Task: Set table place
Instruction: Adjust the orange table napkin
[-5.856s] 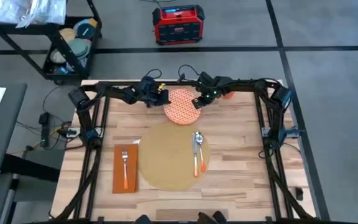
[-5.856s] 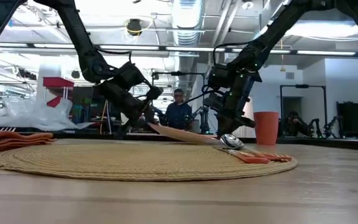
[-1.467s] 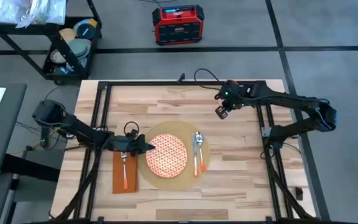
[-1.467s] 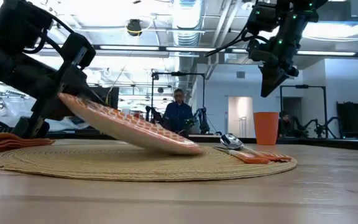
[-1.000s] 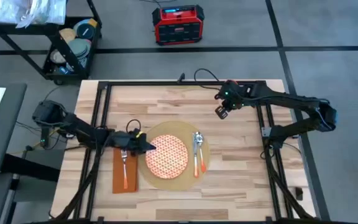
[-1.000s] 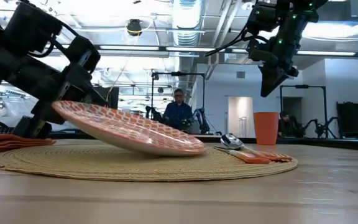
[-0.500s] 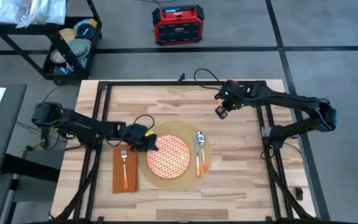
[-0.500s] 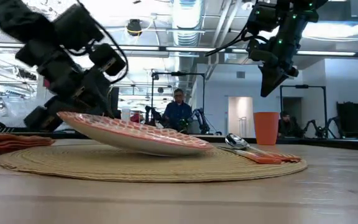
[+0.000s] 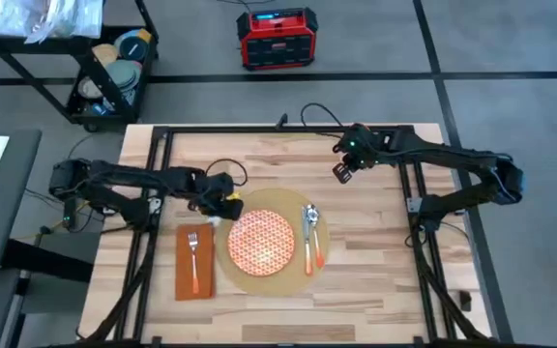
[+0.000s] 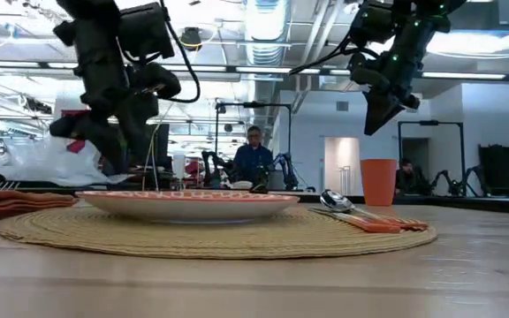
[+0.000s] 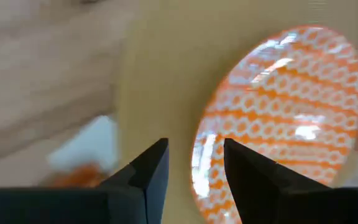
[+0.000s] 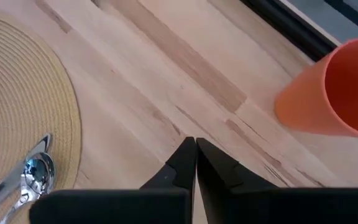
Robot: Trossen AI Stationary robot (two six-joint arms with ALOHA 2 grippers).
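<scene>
Placemat (image 9: pixel 245 275) sits centre-near on table (image 9: pixel 375 261), partly hidden under plate (image 9: pixel 261 240). Left gripper (image 9: pixel 222 208) hovers parted, empty, blurred at wrist. Right gripper (image 12: pixel 195 147) pinched closed near cup (image 12: pixel 328 87).

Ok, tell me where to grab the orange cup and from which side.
Grip the orange cup around its side wall, jaws level and coming from the placemat side, where the right gripper hovers. It stands upright, narrower at the base, with bare table around it.
</scene>
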